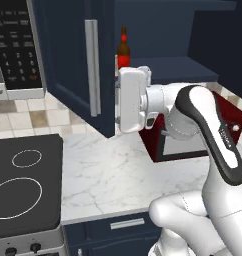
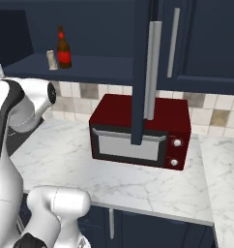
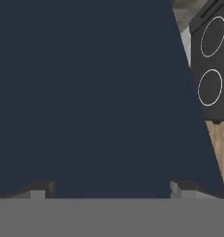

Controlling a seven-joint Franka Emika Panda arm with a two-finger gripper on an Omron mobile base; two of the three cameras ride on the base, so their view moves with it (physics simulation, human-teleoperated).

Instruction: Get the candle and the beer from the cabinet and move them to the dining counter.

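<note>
The navy cabinet (image 2: pixel 90 68) has both doors (image 1: pixel 68 60) swung open, with their long silver handles (image 1: pixel 93 67) facing me. On the shelf stands the beer (image 2: pixel 64 48), a brown bottle with a red label, also seen past a door's edge (image 1: pixel 123 50). The tiny pale candle (image 2: pixel 51 59) stands just left of the bottle. My white hand (image 1: pixel 133 97) hovers below the shelf, pointing at an open door's edge. In the hand view my gripper (image 3: pixel 109 190) is open, its tips wide apart close to a flat navy door (image 3: pixel 86 92), holding nothing. The dining counter is out of view.
A red microwave (image 2: pixel 140 128) sits on the marble worktop (image 1: pixel 108 175) under the cabinet, behind my arm. A black cooktop (image 1: pixel 23 185) lies to the left, with a control panel (image 1: pixel 13 50) above it. Closed navy doors (image 2: pixel 201 38) stand to the right.
</note>
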